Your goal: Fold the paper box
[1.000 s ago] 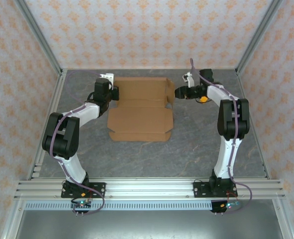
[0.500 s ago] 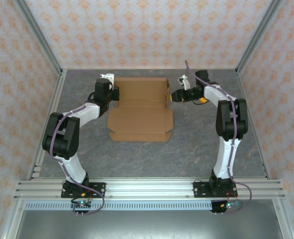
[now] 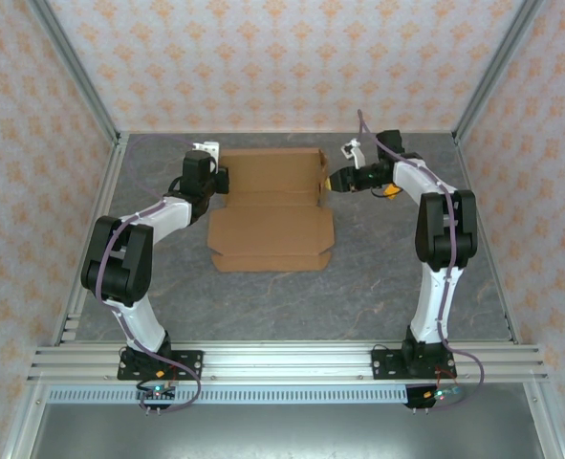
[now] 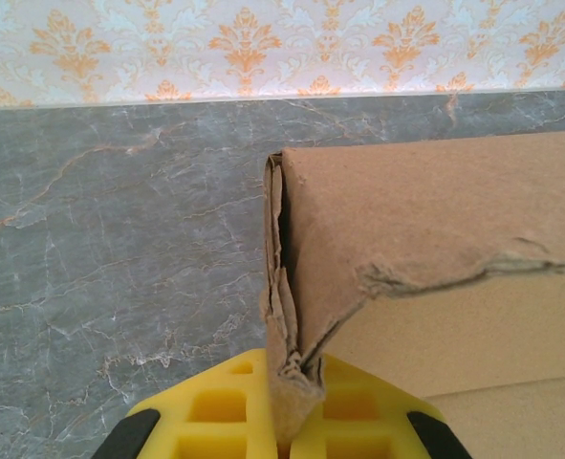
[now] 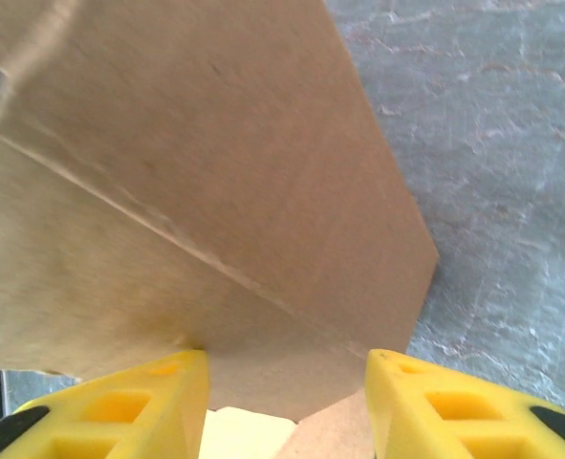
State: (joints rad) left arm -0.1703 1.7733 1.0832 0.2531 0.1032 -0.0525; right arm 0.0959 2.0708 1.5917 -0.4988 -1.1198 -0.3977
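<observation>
Pinching paper box (image 3: 272,206) far-left corner, L end effector (image 4: 284,406) anchors it; R end effector (image 5: 287,387), jaws apart, pushes on far-right flap's outer face, prob. for folding.

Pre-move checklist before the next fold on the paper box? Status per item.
1. Left gripper shut on the paper box at its left edge: ok.
2. Cardboard at that grip undamaged: not ok, crumpled and torn.
3. Right gripper against the outer face of the box's right flap: ok, open, not clamped.
4. Near panel lying flat on the table: ok.
5. Far side walls fully upright: cannot tell.
</observation>
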